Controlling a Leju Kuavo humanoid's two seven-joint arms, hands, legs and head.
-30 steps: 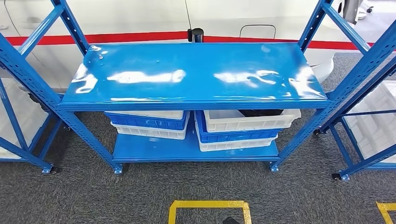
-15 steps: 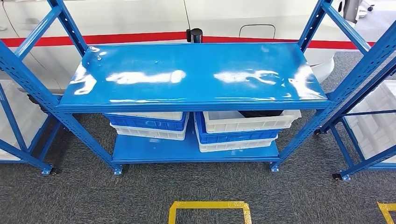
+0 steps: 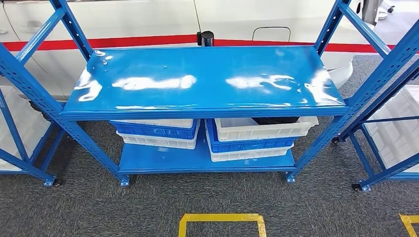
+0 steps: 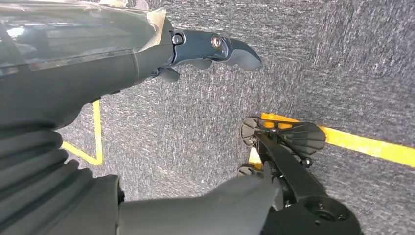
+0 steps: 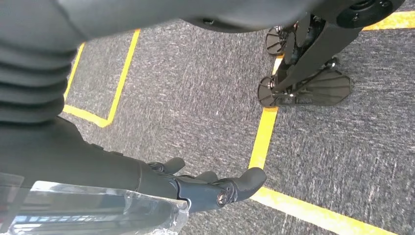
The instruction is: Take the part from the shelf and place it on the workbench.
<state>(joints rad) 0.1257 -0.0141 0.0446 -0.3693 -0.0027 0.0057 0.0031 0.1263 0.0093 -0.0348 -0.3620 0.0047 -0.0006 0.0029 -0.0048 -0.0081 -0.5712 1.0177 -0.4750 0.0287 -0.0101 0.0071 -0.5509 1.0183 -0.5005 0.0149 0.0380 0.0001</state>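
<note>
Camera view barely shifts over the last second. Both hands hang empty over carpet, left hand point(image 4: 215, 49) and right hand point(image 5: 215, 188) fingers loosely spread. Blue shelf point(image 3: 207, 79) ahead; dark part point(image 3: 276, 119) sits in the lower right bin point(image 3: 262, 129).

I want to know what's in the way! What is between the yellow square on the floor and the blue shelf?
Just bare grey carpet. The head view shows nothing lying between the yellow square and the blue shelf.
</note>
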